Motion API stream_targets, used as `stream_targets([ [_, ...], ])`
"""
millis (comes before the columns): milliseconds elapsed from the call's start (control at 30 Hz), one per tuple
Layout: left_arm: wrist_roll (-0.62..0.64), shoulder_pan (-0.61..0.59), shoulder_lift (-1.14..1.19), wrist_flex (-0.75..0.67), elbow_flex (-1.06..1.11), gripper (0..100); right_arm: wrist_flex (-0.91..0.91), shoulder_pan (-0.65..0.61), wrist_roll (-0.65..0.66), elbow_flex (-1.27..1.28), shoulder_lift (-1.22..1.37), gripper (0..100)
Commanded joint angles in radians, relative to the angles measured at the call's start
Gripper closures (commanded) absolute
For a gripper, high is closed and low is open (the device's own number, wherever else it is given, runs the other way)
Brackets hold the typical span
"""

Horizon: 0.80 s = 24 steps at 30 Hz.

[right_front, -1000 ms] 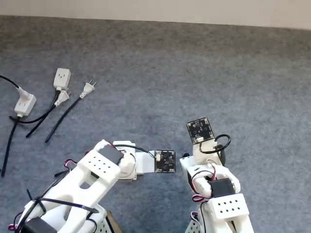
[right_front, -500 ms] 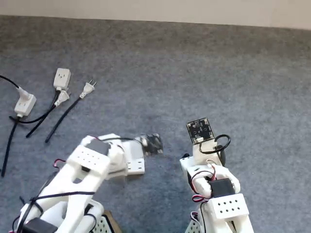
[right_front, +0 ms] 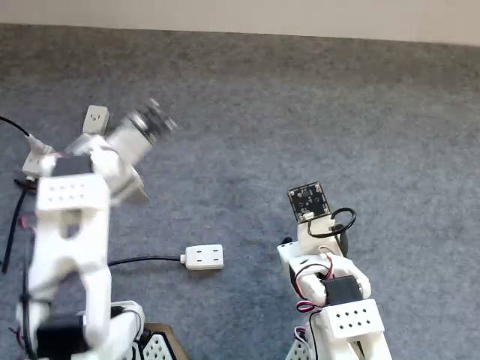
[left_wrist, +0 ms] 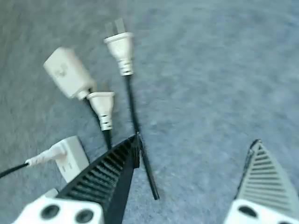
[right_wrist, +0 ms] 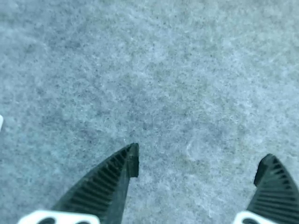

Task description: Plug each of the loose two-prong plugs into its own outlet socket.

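Currently hovering with left gripper (left_wrist: 195,140) spread wide, empty, above cord of loose two-prong plug (left_wrist: 119,46), near outlet socket (left_wrist: 67,72). Parked with right gripper (right_wrist: 201,153) likewise spread over carpet (right_wrist: 187,70).

Mottled grey carpet (right_front: 337,97), flecked light and dark, under a plain cream strip of wall (right_front: 300,11). Plain white on every plug (left_wrist: 119,46) and outlet block (right_front: 204,257), black on each cord (left_wrist: 132,109), pale grey on the prongs (left_wrist: 114,27); white again on the left arm (right_front: 71,225) and right arm (right_front: 341,319), set off by black motor housings (right_front: 343,289), a black circuit board (right_front: 309,199) dotted with pale specks, and red-and-white wires (right_front: 304,289). Ribbed black on both fingers (right_wrist: 110,184) of the right gripper (right_wrist: 201,153); on the left gripper (left_wrist: 195,141), one ribbed finger black, the other pale grey.
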Motion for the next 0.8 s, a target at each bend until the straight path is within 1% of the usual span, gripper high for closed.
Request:
stream_targets([
  [0, 0.137, -0.125, 0.315, -0.031, -0.317, 70, -0.016, -0.008, 0.011, -0.007, -0.015, 62.3],
  [100, 0.149, -0.142, 0.561, -0.026, -0.526, 72, -0.016, -0.008, 0.011, -0.007, -0.015, 62.3],
  [233, 0.147, -0.134, 0.823, 0.083, -0.783, 73, -0.016, -0.008, 0.011, -0.007, -0.016, 62.3],
  [367, 0.147, -0.119, 0.986, 0.186, -0.993, 73, -0.016, -0.008, 0.011, -0.007, -0.016, 62.3],
  [467, 0.147, -0.116, 1.067, 0.221, -1.09, 73, -0.016, -0.008, 0.028, -0.007, -0.016, 62.3],
  [567, 0.147, -0.119, 1.139, 0.224, -1.148, 73, -0.016, -0.008, 0.041, -0.007, -0.016, 62.3],
  [767, 0.147, -0.114, 1.233, 0.221, -1.175, 73, -0.016, -0.008, 0.041, -0.007, -0.016, 62.3],
])
